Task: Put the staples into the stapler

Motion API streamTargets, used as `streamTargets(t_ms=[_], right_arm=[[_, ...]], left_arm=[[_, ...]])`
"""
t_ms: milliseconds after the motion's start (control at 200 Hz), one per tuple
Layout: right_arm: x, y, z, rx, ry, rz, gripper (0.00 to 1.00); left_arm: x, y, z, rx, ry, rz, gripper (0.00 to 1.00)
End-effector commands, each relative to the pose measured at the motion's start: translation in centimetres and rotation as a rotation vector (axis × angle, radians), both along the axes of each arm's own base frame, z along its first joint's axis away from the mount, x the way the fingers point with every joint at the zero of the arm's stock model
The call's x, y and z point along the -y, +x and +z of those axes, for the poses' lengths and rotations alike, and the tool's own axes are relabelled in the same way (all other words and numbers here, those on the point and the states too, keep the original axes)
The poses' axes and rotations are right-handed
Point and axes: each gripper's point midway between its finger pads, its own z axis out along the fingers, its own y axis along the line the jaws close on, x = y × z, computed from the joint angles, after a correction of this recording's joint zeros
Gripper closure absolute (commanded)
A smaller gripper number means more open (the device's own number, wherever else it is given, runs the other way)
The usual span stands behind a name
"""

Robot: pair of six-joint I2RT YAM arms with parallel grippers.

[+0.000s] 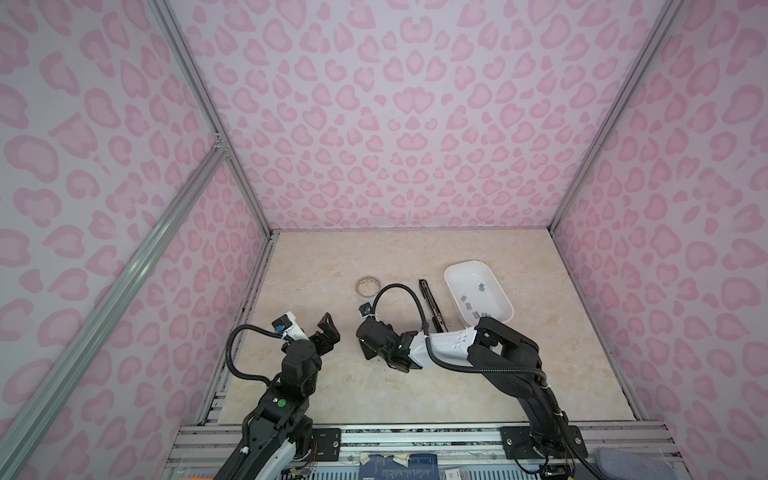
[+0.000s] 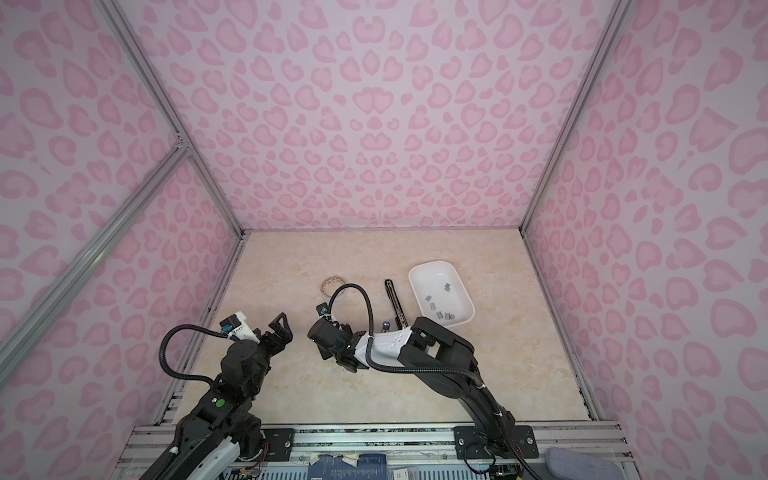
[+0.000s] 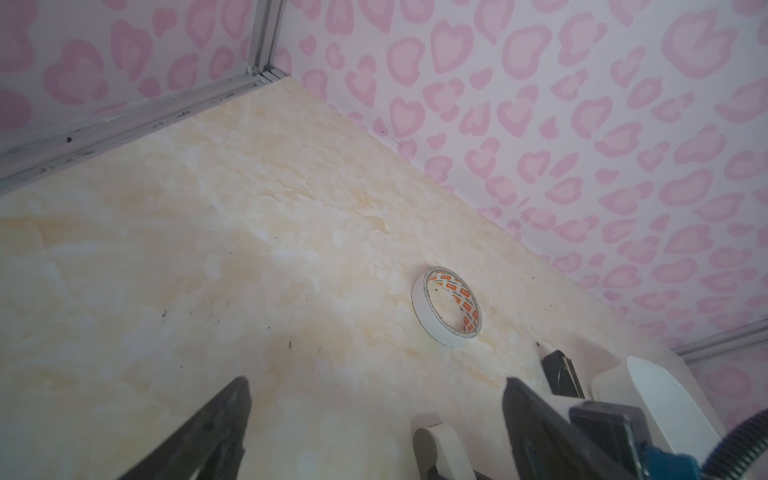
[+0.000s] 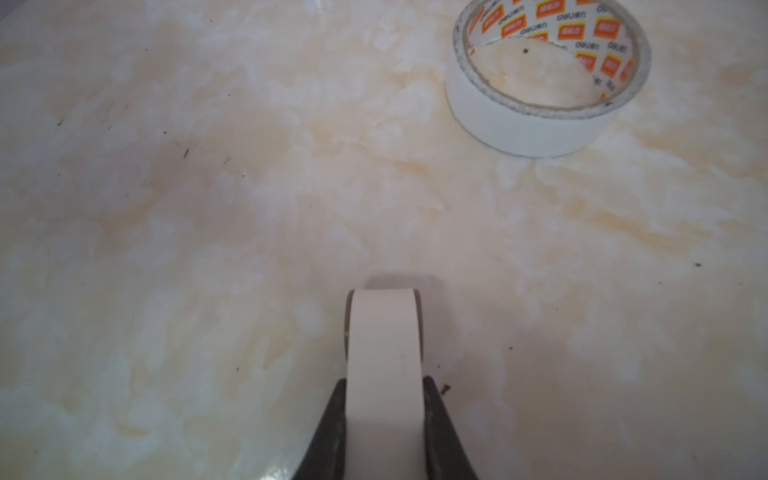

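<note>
Left arm (image 1: pixel 297 365) is bent up at the elbow, wrist pitched forward. Left gripper (image 1: pixel 329 328) is seen with jaws spread wide and nothing between them. Right arm (image 1: pixel 498 357) is folded in toward the middle, forearm laid low and pointing left. Right gripper (image 4: pixel 384 386) is clamped narrow on a white piece (image 4: pixel 384 332).

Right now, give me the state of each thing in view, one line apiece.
left hand, open, empty.
right hand, shut on a white item.
white item, clamped between the jaws; what it is, unclear.
stapler, lying beside the tray, untouched.
staples, loose strips inside the tray.
tray, upright, holding only the staples.
tape roll, lying flat, untouched.
</note>
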Motion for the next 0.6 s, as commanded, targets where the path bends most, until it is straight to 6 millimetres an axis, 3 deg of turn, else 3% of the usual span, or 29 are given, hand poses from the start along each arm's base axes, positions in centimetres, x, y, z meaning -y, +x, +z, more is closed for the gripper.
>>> streamTargets(t_ms=[0, 150, 310, 455, 595], right_arm=[[0.4, -0.7, -2.3, -0.055, -0.086, -0.031, 0.81], [-1.9, -1.9, -1.2, -0.041, -0.062, 0.03, 0.68], [-1.5, -3.2, 1.7, 0.002, -0.012, 0.062, 0.43], [2.0, -4.2, 4.2, 0.063, -0.002, 0.025, 0.31], [6.8, -4.8, 4.7, 0.085, -0.022, -0.065, 0.35]], left_arm=[[-1.4, -1.2, -1.2, -0.027, 0.02, 0.054, 0.02], [-1.2, -1.6, -1.2, 0.001, -0.006, 0.033, 0.0], [-0.7, -1.5, -1.0, -0.01, -0.004, 0.007, 0.0], [0.0, -1.3, -1.3, -0.041, -0.007, -0.026, 0.01], [1.3, -0.9, -1.5, -0.062, -0.005, -0.092, 0.0]])
